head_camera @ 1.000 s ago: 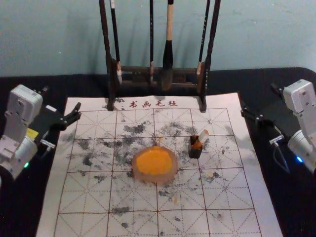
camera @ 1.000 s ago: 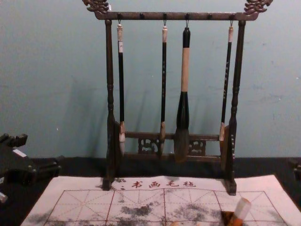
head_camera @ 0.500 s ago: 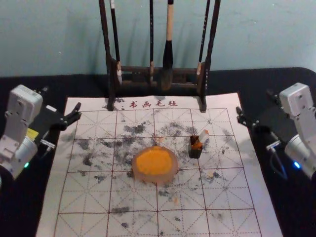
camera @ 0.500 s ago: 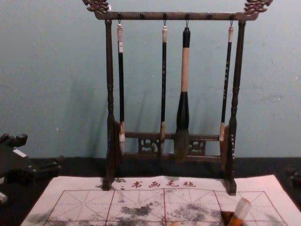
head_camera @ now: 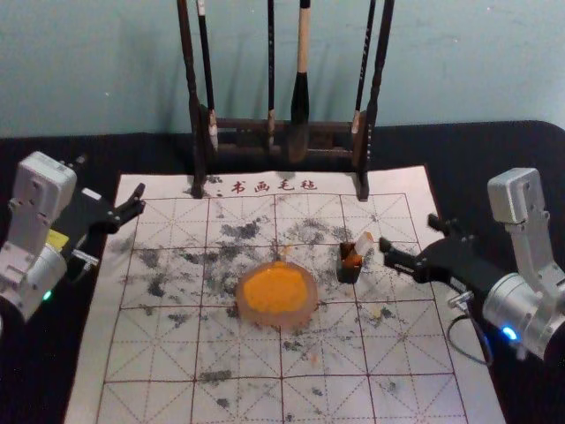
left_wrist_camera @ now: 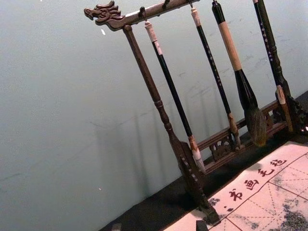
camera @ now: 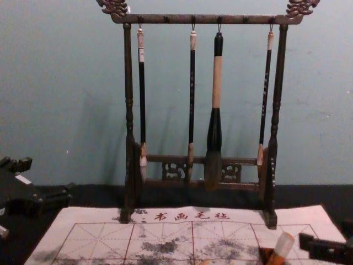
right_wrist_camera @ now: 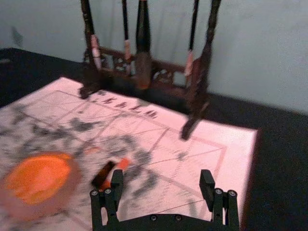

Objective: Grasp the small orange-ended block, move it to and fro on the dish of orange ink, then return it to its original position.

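Place: calligraphy workspace | brush rack [camera: 176, 19] | hanging brushes [camera: 217, 83] | black-smudged gridded mat [head_camera: 238, 353] | orange ink dish [head_camera: 274, 319]

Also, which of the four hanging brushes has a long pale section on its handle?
The thick calligraphy brush, third from left in the chest view: a long pale band interrupts its black handle, while the other brushes have slim, mostly black handles.

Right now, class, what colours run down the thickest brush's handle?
The handle is black, tan, then black, clearest in the chest view.
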`<move>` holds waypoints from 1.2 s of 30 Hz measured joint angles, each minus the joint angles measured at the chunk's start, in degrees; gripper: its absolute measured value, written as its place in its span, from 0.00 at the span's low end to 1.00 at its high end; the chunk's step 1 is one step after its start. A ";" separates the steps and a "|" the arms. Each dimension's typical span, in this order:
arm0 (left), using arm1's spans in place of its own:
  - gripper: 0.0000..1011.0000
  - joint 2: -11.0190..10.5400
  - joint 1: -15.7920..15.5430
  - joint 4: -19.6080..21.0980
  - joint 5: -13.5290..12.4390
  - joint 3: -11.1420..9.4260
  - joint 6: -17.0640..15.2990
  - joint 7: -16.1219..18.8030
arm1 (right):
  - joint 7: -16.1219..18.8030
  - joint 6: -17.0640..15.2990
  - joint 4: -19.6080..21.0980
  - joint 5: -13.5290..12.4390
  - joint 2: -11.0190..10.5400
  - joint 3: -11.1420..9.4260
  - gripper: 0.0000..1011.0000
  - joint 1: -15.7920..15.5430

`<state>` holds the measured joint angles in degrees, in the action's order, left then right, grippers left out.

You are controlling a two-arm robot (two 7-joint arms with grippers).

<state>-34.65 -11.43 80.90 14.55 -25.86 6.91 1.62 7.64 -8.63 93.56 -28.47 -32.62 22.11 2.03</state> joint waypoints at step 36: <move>0.99 0.00 0.00 0.00 0.00 0.00 0.00 0.00 | 0.53 -13.01 -3.32 -5.84 11.69 -1.84 0.99 3.67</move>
<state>-34.65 -11.43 80.90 14.55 -25.86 6.90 1.62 8.18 -21.64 90.24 -34.31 -20.93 20.27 5.70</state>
